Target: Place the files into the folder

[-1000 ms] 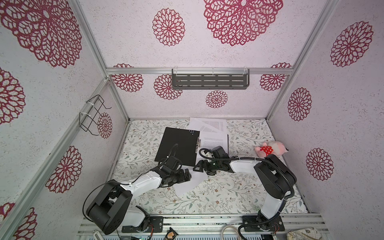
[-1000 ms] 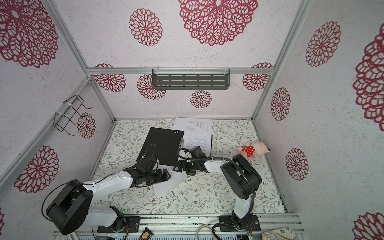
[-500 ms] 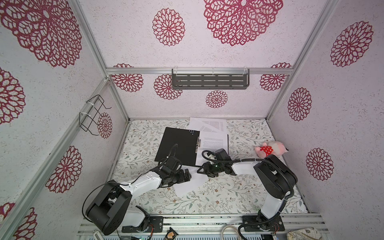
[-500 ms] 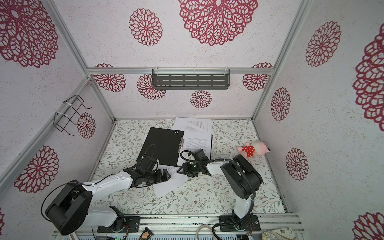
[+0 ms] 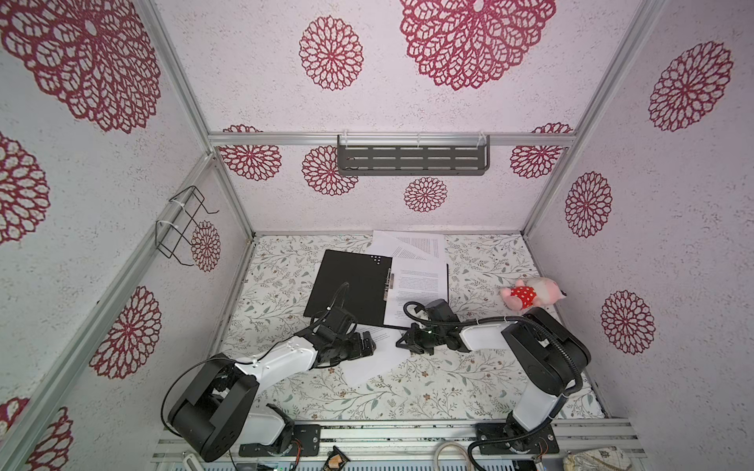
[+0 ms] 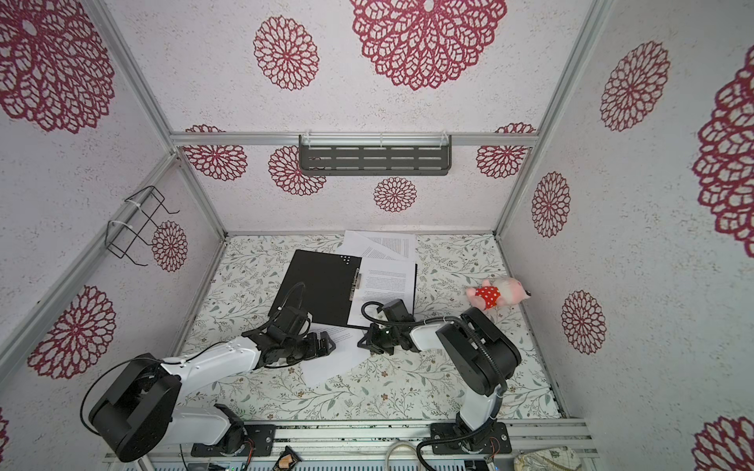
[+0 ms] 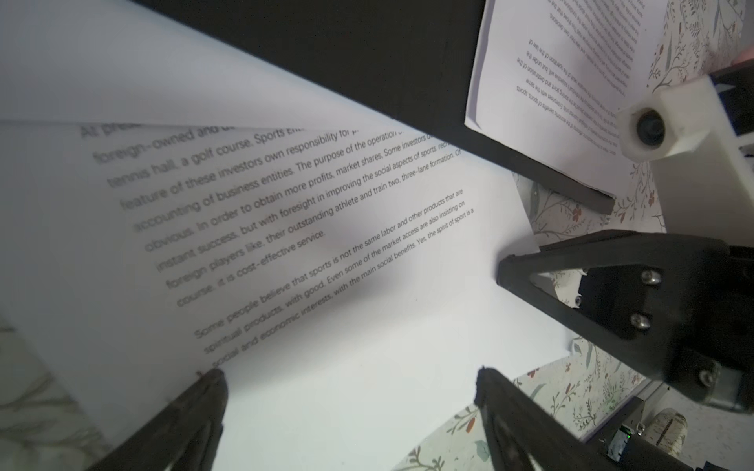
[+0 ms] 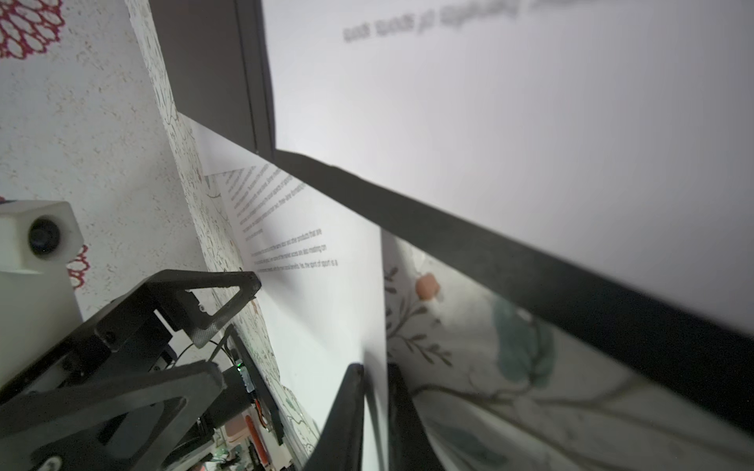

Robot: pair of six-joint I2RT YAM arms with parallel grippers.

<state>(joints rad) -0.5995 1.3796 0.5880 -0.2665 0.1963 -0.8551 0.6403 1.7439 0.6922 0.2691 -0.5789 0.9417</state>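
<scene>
Right fingers [image 8: 344,412]: closed on the edge of a loose sheet [image 5: 379,365].
Left fingers [image 7: 502,416]: spread wide, over the same sheet.
Sheet: on the tabletop [image 5: 449,387], its far end under the folder's near edge.
Folder [image 5: 351,285]: open, black inside, pages [image 5: 420,285] on its right half.

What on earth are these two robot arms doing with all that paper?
They are filing printed pages into an open black folder. A few filed sheets lie on its right half, and spare sheets wait behind it. The right gripper is shut on the edge of a loose sheet at the folder's front edge, while the left gripper hovers open over that sheet's other side. A plush toy sits unused nearby.
</scene>
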